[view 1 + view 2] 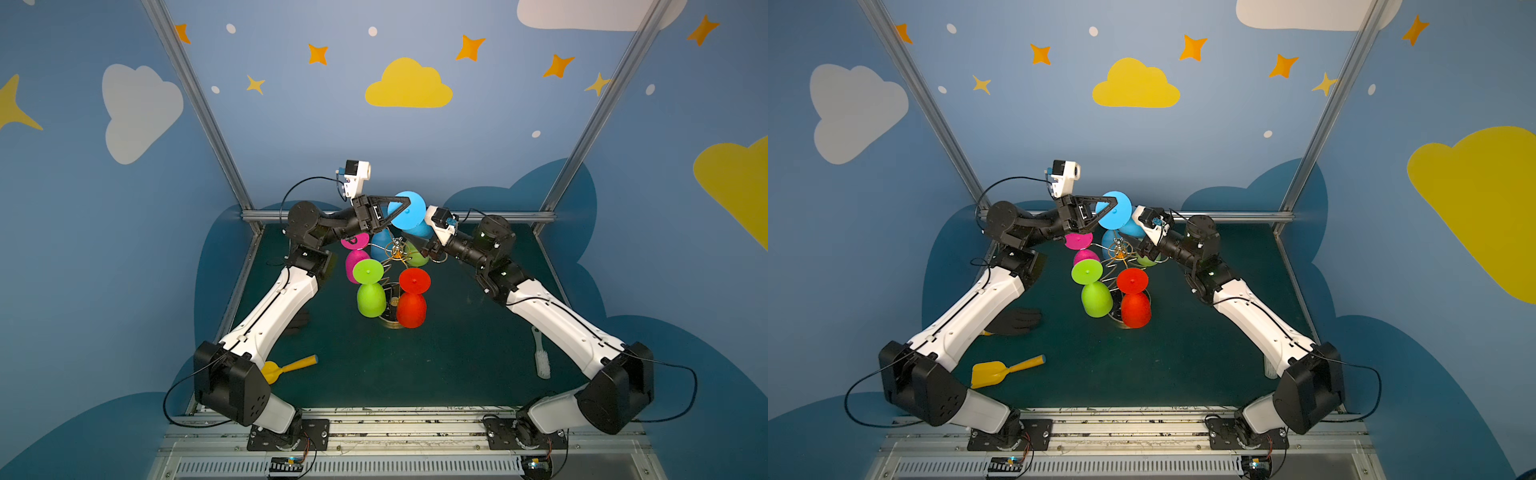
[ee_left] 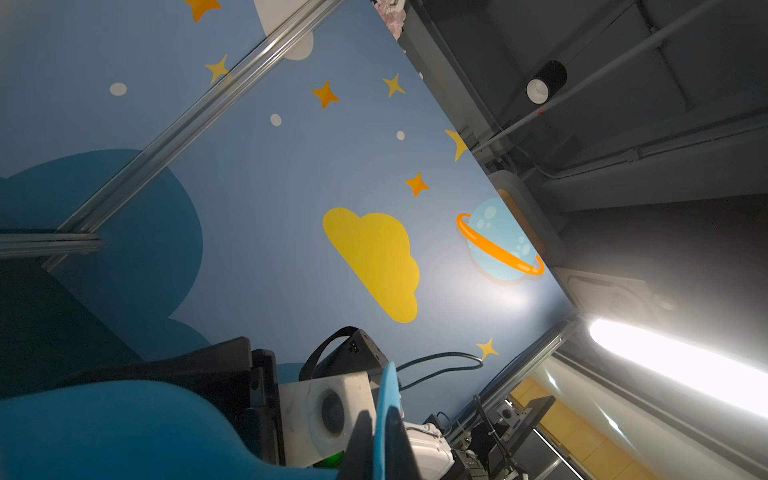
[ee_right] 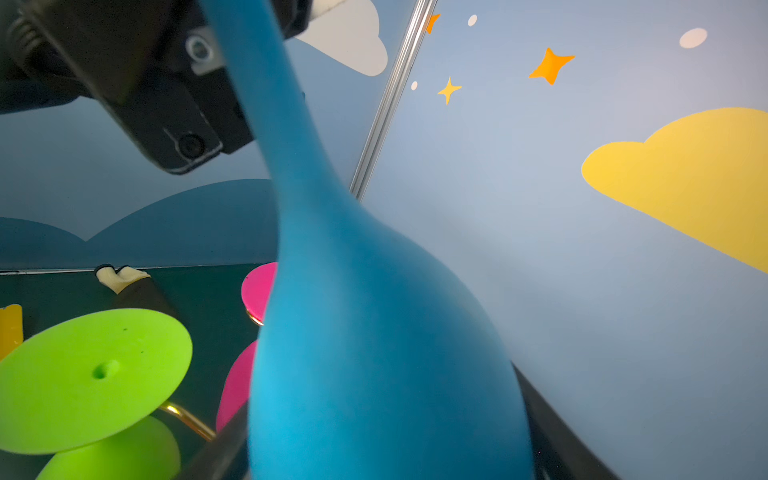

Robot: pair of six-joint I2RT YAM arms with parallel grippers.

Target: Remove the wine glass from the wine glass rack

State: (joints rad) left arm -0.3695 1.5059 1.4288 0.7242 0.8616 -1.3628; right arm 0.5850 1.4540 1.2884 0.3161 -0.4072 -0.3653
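In both top views we see the dark green tabletop boxed in by blue walls painted with clouds and stars. The gold wire wine glass rack stands mid-table. The blue plastic wine glass hangs above its far side, with the left gripper across its foot. In the left wrist view, grey ceiling pipes and a bright strip light show, and we cannot tell whether those fingers pinch. In the right wrist view the right gripper straddles the bowl, but whether it presses we cannot tell.

A yellow scoop lies front left on the dark green table. A black glove lies behind it, and a white brush lies at the right.
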